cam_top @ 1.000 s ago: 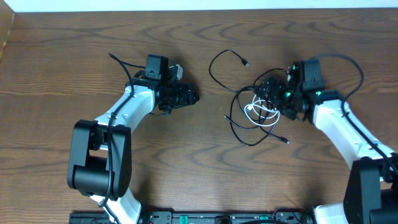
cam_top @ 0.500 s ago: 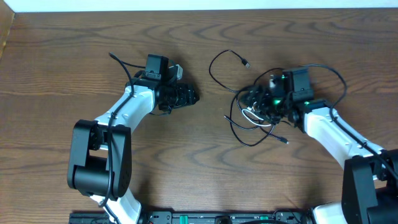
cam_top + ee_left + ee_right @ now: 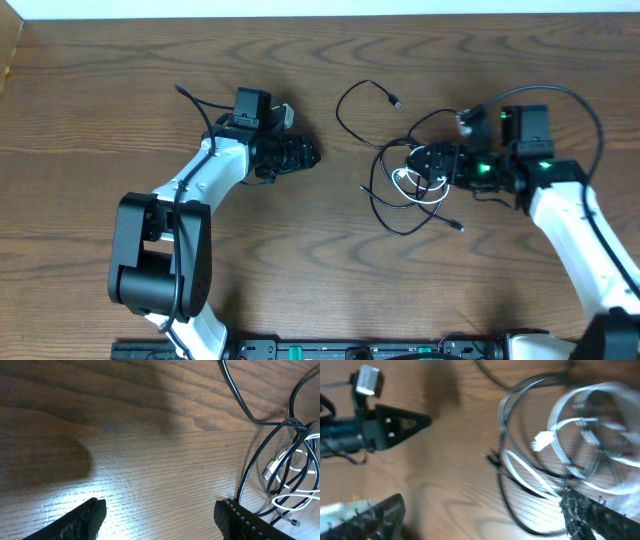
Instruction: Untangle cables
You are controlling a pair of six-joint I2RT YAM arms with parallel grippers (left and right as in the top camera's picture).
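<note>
Black and white cables (image 3: 415,180) lie tangled on counter (image 3: 320,280), right of middle, nearer far edge. Right end effector (image 3: 428,163) over tangle, fingers apart. Left end effector (image 3: 305,154) apart, well clear.

Overhead even, sharp. Left wrist: glare patch on table (image 3: 125,495), soft shadow beside. Right wrist view motion-blurred.
</note>
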